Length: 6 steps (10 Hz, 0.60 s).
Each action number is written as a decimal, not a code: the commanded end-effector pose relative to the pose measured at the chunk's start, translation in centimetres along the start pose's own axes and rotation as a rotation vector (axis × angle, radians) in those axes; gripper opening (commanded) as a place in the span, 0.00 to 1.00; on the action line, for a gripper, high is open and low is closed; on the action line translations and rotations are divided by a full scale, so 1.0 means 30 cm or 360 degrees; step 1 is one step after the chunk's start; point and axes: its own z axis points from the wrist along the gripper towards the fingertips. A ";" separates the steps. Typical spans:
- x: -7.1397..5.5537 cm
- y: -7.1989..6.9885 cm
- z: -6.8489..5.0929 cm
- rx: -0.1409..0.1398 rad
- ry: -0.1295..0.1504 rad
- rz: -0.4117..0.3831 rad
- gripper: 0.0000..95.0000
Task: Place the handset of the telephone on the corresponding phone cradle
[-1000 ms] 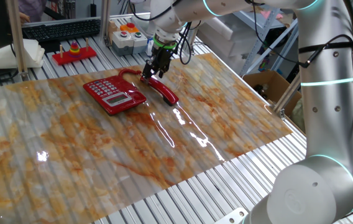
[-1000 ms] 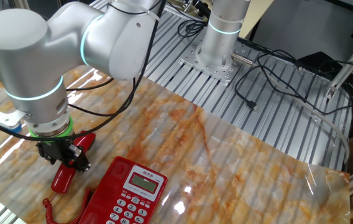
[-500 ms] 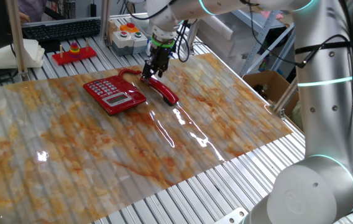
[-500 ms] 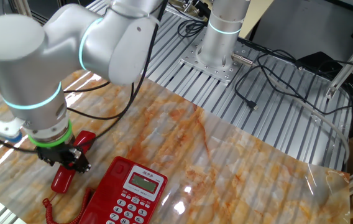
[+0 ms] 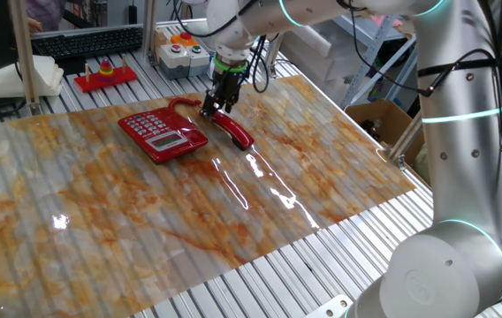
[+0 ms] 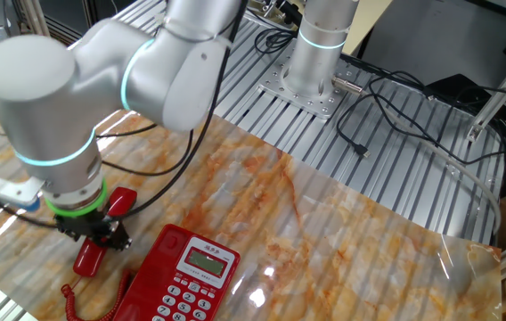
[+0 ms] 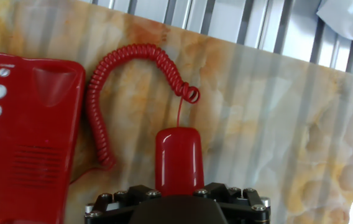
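Beside the telephone, at about its three o'clock in one fixed view, the handset lies flat on the tabletop, off the phone cradle. Spread wide, the fingers straddle its far half, pinching nothing yet. Glossy, stiff plastic looks light but slippery; a grip across the slim middle seems safest. Its coiled cord, curling toward twelve o'clock in the hand view, may tug when lifted.

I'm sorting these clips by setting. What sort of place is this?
Most likely a robotics lab or test bench: a grey robot arm bolted to a slotted aluminium table, a marble-patterned sheet laid on top, and a box of coloured push buttons beside a black keyboard.
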 end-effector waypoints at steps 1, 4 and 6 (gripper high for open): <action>-0.003 -0.005 0.032 -0.0006 -0.0003 0.0000 0.80; -0.002 -0.006 0.048 -0.0016 0.0010 0.0000 0.00; -0.002 -0.007 0.050 -0.0018 0.0014 0.0000 0.00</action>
